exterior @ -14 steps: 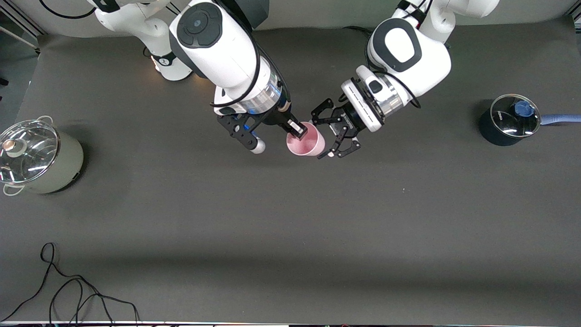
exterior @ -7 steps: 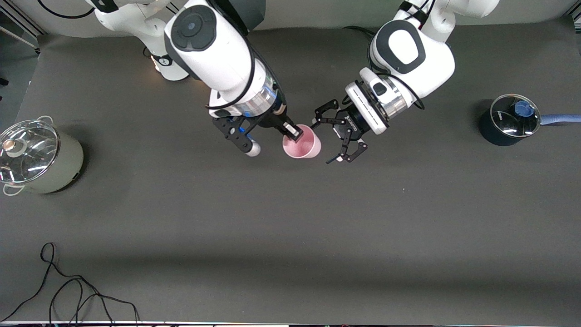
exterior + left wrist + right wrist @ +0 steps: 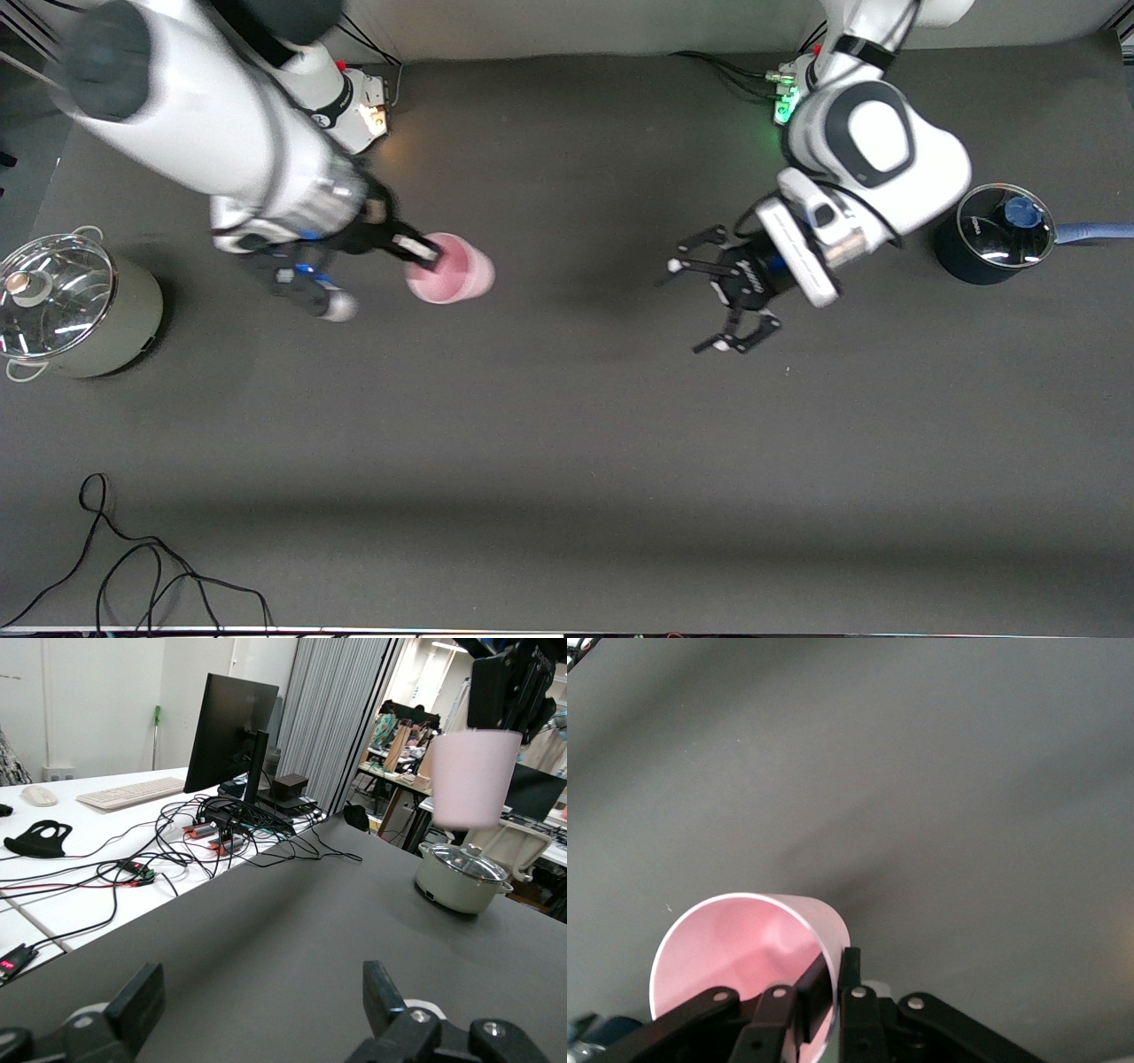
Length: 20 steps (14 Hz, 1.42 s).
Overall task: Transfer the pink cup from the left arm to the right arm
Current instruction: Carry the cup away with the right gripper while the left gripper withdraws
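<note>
The pink cup (image 3: pixel 450 270) hangs tilted over the table toward the right arm's end, with my right gripper (image 3: pixel 424 252) shut on its rim. In the right wrist view one finger sits inside the pink cup (image 3: pixel 740 948) and one outside, the right gripper (image 3: pixel 835 979) pinching the wall. My left gripper (image 3: pixel 698 306) is open and holds nothing, over the table toward the left arm's end, well apart from the cup. The left wrist view shows its spread left gripper (image 3: pixel 261 1001) and, farther off, the pink cup (image 3: pixel 472 780) held from above.
A pale green pot with a glass lid (image 3: pixel 75 306) stands at the right arm's end, also visible as the pot (image 3: pixel 462 879) under the cup. A dark pot with a blue-knobbed lid (image 3: pixel 992 235) stands at the left arm's end. A black cable (image 3: pixel 133 567) lies at the nearest edge.
The left gripper opened, let go of the cup and drew back toward its own end. The right arm carried the cup away toward the right arm's end.
</note>
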Each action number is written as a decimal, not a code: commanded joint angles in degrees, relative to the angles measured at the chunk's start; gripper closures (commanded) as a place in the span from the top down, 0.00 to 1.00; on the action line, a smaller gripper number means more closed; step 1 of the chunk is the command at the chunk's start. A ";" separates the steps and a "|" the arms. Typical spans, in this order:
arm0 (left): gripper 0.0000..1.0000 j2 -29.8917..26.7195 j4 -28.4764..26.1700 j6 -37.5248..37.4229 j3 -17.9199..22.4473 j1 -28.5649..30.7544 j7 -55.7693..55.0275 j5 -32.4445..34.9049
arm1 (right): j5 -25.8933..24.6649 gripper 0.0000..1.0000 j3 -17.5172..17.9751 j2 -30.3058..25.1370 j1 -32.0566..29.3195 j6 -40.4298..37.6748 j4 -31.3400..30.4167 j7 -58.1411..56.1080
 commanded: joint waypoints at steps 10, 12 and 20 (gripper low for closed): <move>0.99 0.77 5.29 -43.99 -0.38 32.20 -24.74 45.92 | -9.99 0.00 -6.36 -5.96 -14.54 -10.57 -11.99 -49.69; 0.99 0.77 8.63 -48.04 -0.30 33.98 -30.00 54.61 | -9.90 0.00 -7.78 -6.40 -14.45 -6.10 -17.08 -51.09; 0.99 -0.90 19.54 -52.72 -1.17 30.65 -60.94 86.73 | -9.55 0.00 -10.94 -15.10 -14.19 23.76 -48.97 -55.58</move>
